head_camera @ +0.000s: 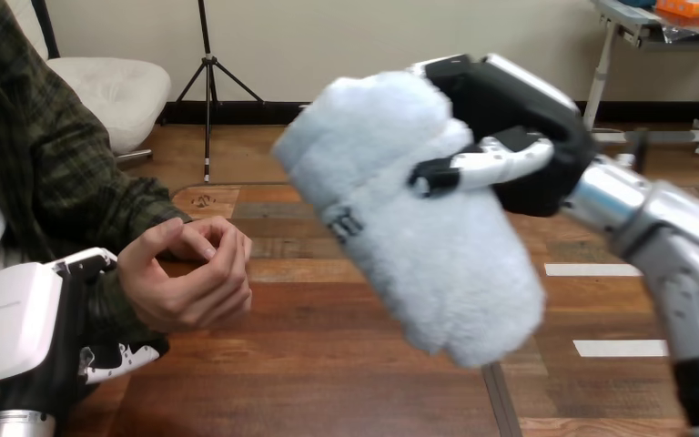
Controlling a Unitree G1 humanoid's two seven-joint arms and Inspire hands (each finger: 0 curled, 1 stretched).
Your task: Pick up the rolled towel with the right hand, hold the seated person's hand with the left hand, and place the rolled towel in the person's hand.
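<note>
A fluffy white rolled towel [419,237] hangs in the air over the middle of the table, tilted, with its lower end toward me. My right hand [519,118] is shut on its upper end, thumb across the front and fingers behind. At the lower left my left hand [18,319] is curled round the person's wrist, with the fingers above the sleeve and the thumb [118,360] below it. The person's hand [187,282] sticks out to the right of my left hand, just above the table, its fingers loosely curled and holding nothing. The towel is a short way to its right and apart from it.
The wooden table [328,382] spreads under both hands. Two white tape strips [592,269] lie on it at the right, under my right forearm. The person's sleeved arm comes in from the upper left.
</note>
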